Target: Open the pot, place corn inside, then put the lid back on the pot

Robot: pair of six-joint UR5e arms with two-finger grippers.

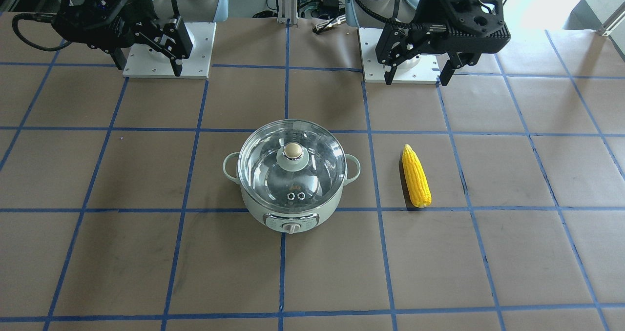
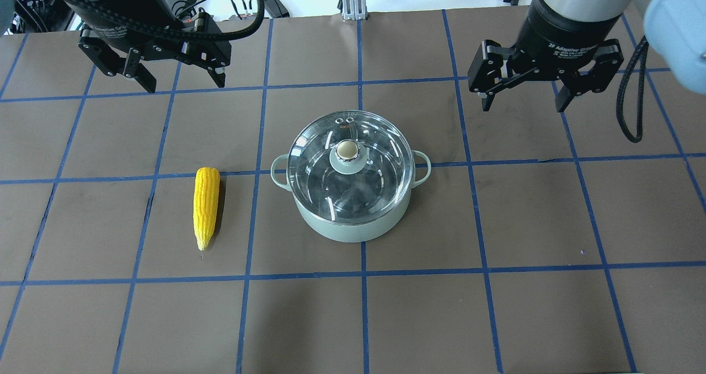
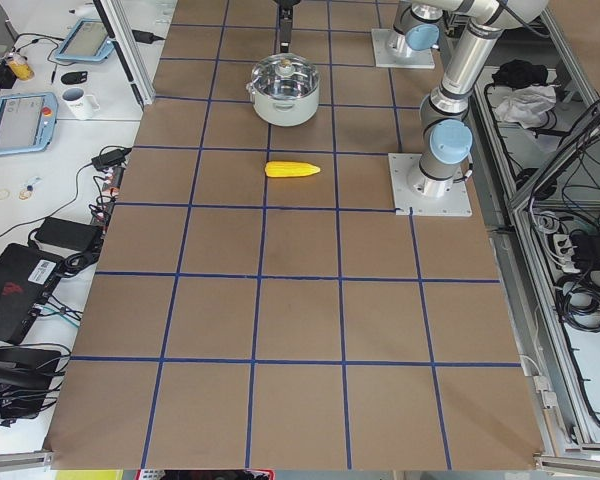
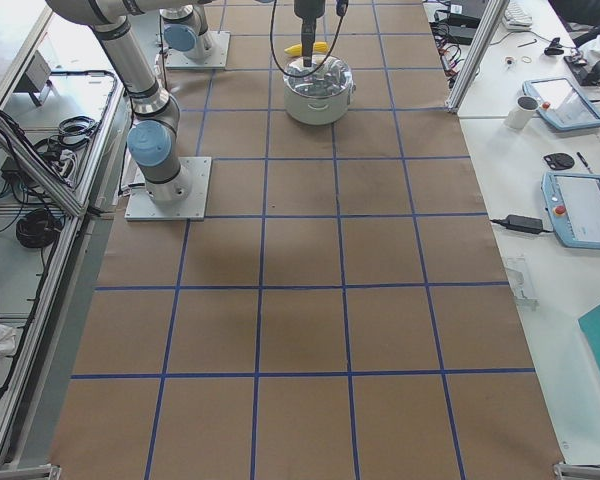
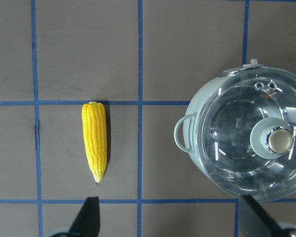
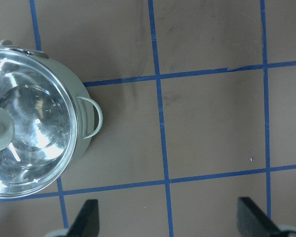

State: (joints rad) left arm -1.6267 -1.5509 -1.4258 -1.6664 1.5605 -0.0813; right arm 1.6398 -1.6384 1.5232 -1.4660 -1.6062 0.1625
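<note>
On the brown table (image 2: 496, 319) the lid (image 2: 367, 189) covers the pot (image 2: 353, 229), corn (image 2: 206, 206) nearby, left and right jaws wide, empty.

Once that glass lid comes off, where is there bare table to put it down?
Widest bare table: beside the pot's handle toward the right gripper, and in front of its dial. The other side is tighter; the corn lies there, apart from the pot.

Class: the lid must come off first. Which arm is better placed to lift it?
Probably the right. The right gripper and left gripper both hang open, similarly far from the lid, but the corn lies on the left's side of the pot, so the left suits the corn.
</note>
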